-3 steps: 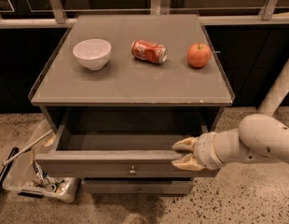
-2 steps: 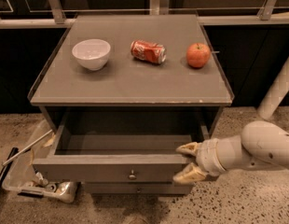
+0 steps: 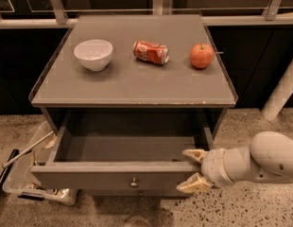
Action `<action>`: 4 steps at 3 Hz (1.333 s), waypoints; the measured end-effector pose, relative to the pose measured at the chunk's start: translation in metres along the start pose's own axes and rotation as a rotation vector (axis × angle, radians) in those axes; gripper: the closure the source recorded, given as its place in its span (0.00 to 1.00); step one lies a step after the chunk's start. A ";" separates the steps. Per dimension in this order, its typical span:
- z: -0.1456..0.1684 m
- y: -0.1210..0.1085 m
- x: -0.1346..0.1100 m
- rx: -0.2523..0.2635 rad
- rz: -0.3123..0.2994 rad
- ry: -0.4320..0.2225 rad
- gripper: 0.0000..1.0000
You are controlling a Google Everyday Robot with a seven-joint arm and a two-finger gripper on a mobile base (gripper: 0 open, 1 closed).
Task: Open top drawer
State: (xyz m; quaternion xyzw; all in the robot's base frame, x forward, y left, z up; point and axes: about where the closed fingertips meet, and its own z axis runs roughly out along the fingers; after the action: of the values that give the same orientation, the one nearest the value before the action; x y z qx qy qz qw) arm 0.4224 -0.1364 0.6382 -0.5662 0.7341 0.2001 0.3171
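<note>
The top drawer (image 3: 113, 178) of the grey cabinet is pulled far out, showing its deep, empty grey box (image 3: 127, 145). A small round metal knob (image 3: 133, 182) sits at the centre of its front. My gripper (image 3: 193, 170) is at the right end of the drawer front. One beige finger (image 3: 194, 154) lies over the front's top edge and the other (image 3: 193, 185) sits below it. The white arm (image 3: 260, 162) reaches in from the right.
On the cabinet top (image 3: 132, 84) stand a white bowl (image 3: 93, 54), a lying red soda can (image 3: 150, 52) and a red apple (image 3: 202, 56). A clear plastic bin (image 3: 28, 186) with clutter sits on the floor at the left. A white post (image 3: 281, 91) stands at the right.
The drawer has slid further out toward the camera, and my gripper has moved down and back with its front's right end.
</note>
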 end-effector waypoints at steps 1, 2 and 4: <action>-0.016 0.020 0.006 0.012 0.014 0.002 0.63; -0.039 0.039 0.010 0.039 0.024 0.009 0.87; -0.043 0.045 0.011 0.047 0.024 0.011 0.60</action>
State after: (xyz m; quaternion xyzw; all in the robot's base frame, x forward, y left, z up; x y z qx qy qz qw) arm 0.3674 -0.1599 0.6586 -0.5509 0.7468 0.1836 0.3241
